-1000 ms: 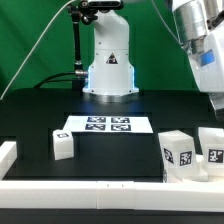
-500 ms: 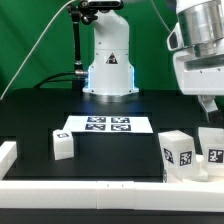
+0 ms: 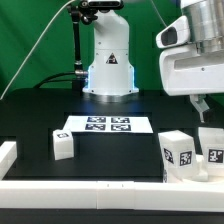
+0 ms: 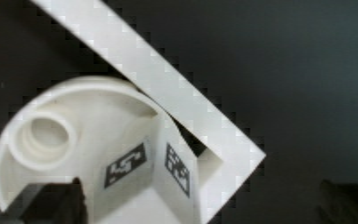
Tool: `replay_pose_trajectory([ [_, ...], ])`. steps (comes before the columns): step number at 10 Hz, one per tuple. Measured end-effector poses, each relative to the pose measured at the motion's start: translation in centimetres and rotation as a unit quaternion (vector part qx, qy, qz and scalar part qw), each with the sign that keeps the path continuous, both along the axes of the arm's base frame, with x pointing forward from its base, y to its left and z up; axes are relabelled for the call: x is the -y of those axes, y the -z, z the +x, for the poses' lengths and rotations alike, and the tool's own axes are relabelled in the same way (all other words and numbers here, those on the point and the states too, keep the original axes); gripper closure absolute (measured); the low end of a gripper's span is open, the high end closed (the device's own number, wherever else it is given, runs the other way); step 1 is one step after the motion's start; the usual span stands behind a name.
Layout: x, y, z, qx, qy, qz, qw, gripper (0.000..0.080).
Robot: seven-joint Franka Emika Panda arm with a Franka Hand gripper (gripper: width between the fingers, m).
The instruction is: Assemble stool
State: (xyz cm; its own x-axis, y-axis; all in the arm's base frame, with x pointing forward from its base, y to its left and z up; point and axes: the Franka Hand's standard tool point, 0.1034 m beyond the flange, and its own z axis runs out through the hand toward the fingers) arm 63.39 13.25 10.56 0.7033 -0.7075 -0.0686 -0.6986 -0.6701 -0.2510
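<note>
The stool's round white seat [image 3: 178,153] stands at the exterior view's right with two tags on its side. The tagged white block there is part of the seat itself. A tagged white leg block [image 3: 63,145] sits alone toward the exterior view's left. My gripper [image 3: 202,106] hangs open above the seat and does not touch it. In the wrist view the seat [image 4: 60,130] shows a round hole and two tags. My gripper [image 4: 194,205] is over it there, its dark fingertips [image 4: 55,200] spread wide and nothing held between them.
The marker board [image 3: 105,124] lies flat in the middle of the black table. A long white rail [image 3: 100,188] runs along the front, with a short piece [image 3: 8,153] at the exterior view's left. A rail [image 4: 149,70] passes right beside the seat. The robot base [image 3: 108,60] stands behind.
The hand has swung toward the exterior view's left and come further into view above the seat. The jaws stayed open. No part has moved.
</note>
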Motion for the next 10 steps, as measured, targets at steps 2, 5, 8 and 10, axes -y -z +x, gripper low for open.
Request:
replay_pose_trajectory([
  [2,0.11,0.06,-0.14,0.017,-0.114,-0.028,0.993,0.015],
  [5,-0.61,-0.47,-0.13,0.026,-0.251,-0.056,0.966,0.015],
  [8,-0.07,-0.37,-0.1,0.045,-0.346,-0.068,0.935,0.015],
  [10,0.02,-0.14,0.07,0.068,-0.451,-0.093,0.885,0.015],
])
